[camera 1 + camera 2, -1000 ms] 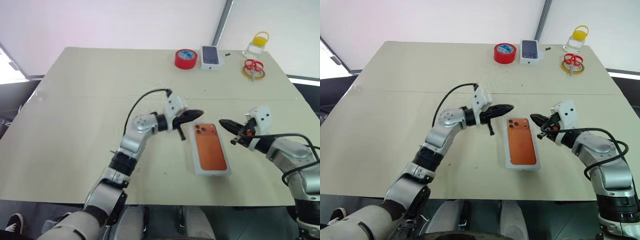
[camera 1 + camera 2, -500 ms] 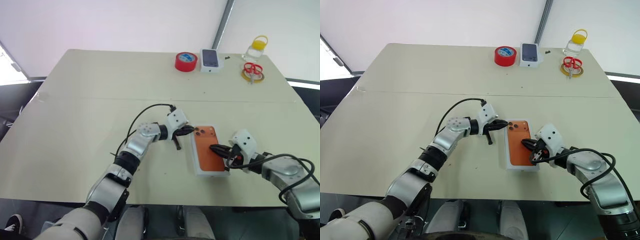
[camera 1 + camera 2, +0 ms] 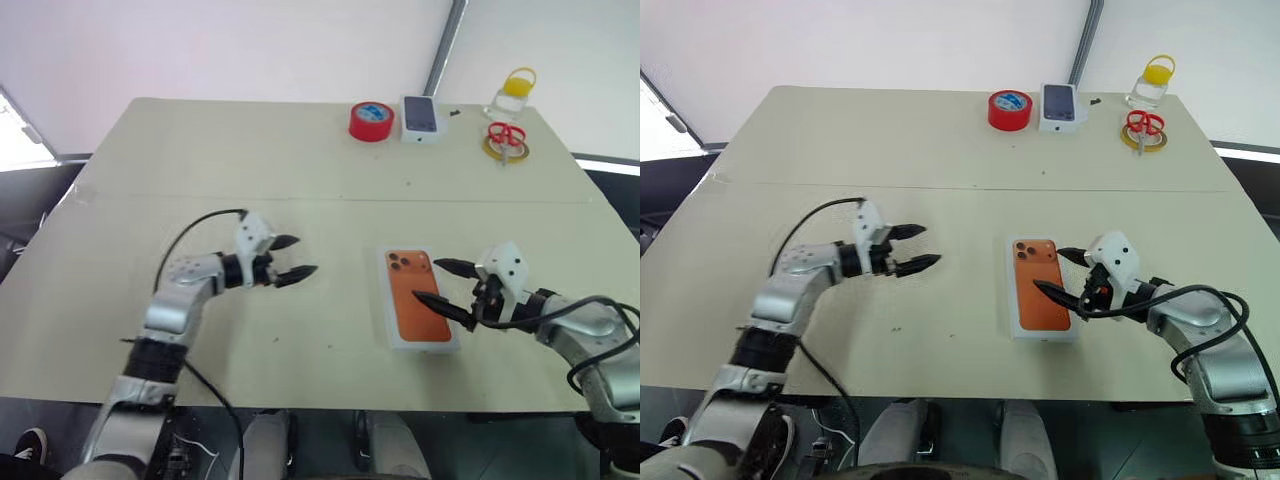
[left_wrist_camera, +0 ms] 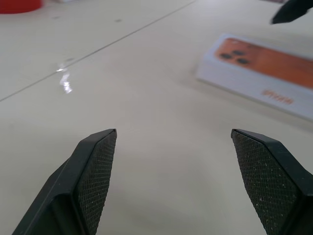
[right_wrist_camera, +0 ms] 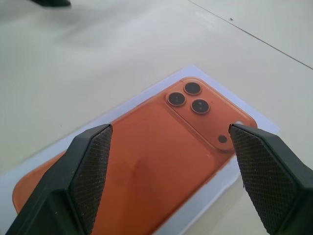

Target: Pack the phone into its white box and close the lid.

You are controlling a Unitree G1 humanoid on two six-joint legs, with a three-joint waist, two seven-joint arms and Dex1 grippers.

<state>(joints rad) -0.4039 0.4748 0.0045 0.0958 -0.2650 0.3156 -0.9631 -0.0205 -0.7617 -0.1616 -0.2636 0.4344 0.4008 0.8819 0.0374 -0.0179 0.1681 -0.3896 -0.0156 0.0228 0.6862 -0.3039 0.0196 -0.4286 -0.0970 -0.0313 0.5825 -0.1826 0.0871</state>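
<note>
- The white box (image 3: 420, 312) lies flat on the beige table (image 3: 200, 150), closed, near the front edge and right of the middle.
- Its top face shows an orange phone with a cluster of dark camera lenses at the far end; whether this is a printed picture or the phone itself I cannot tell.
- The right gripper (image 3: 440, 283) hovers over the right side of the box, jaws spread wide and holding nothing; one finger points over the far end, the other over the orange face.
- In the right wrist view the two black fingers (image 5: 83, 171) stand far apart with the orange face and lenses between them.
- The left gripper (image 3: 295, 257) is well apart from the box, on its left, above bare table, jaws wide open and empty.
- At the far edge stand a roll of red tape (image 3: 371, 120), a small dark-screened phone on a white box (image 3: 421, 117), red scissors (image 3: 506, 133) on a yellow ring, and a clear jar with a yellow lid (image 3: 513, 92).
</note>
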